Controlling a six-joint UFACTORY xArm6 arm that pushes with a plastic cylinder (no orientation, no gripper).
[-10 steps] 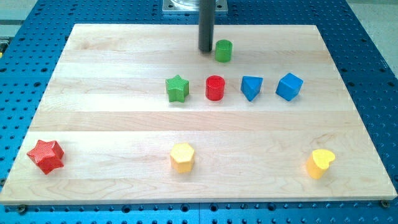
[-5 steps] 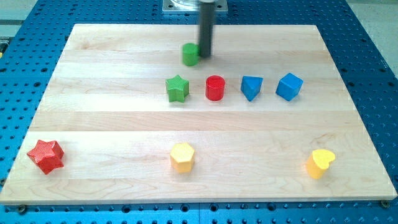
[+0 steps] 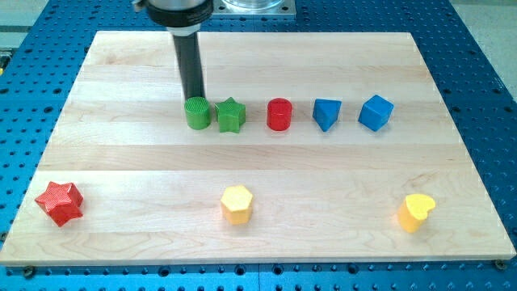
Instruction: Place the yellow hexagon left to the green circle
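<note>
The yellow hexagon [image 3: 237, 204] sits near the view's bottom, just left of centre. The green circle [image 3: 196, 113] stands in the middle row, touching or nearly touching the green star [image 3: 231, 115] on its right. My tip [image 3: 194, 99] is directly behind the green circle, at its top edge, in contact or almost so. The yellow hexagon is far below and slightly to the right of the green circle.
A red circle [image 3: 279, 114], a blue triangle-like block [image 3: 326, 113] and a blue cube [image 3: 376, 112] continue the row to the right. A red star [image 3: 60, 202] lies at the bottom left, a yellow heart [image 3: 415, 212] at the bottom right.
The green circle has been pushed from the top centre down and left to beside the green star. My tip moved with it, down and to the left.
</note>
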